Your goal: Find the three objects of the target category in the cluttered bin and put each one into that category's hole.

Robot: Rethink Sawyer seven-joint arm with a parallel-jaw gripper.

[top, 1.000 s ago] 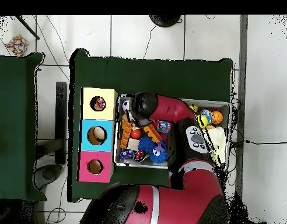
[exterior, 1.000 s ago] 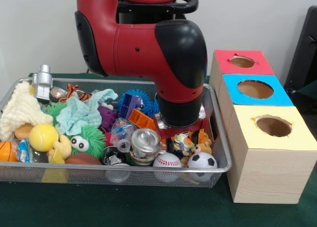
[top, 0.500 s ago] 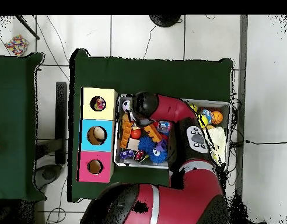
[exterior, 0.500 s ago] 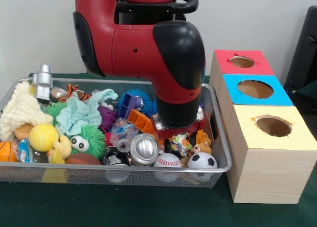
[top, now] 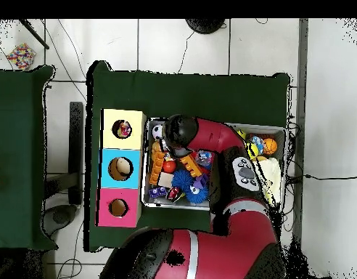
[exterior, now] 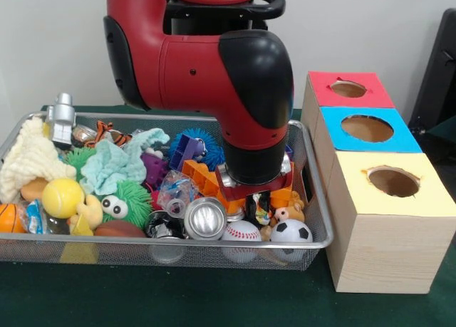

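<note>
My red and black arm [exterior: 214, 85] fills the upper middle of the front view and descends into the right half of the wire mesh bin [exterior: 313, 199], which rests on the green desk [exterior: 214, 298]. To the bin's right in that view stands a row of three pale wooden boxes; the yellow-topped box [exterior: 392, 220] is nearest the camera, with blue-topped [exterior: 367, 130] and red-topped [exterior: 349, 90] boxes behind it. My claw [exterior: 258, 207] is down among the toys, just above a baseball [exterior: 241, 232] and a soccer ball [exterior: 291, 231]; a small piece printed in several colours shows at its tips, and the claw is closed on it. A silver can [exterior: 205, 218] lies just beside the claw. In the overhead view, a dotted paper wad [top: 123, 130] is visible inside the yellow box's hole [top: 117, 125]. Another dotted wad [top: 20, 54] lies on the floor, well apart from the desk.
</note>
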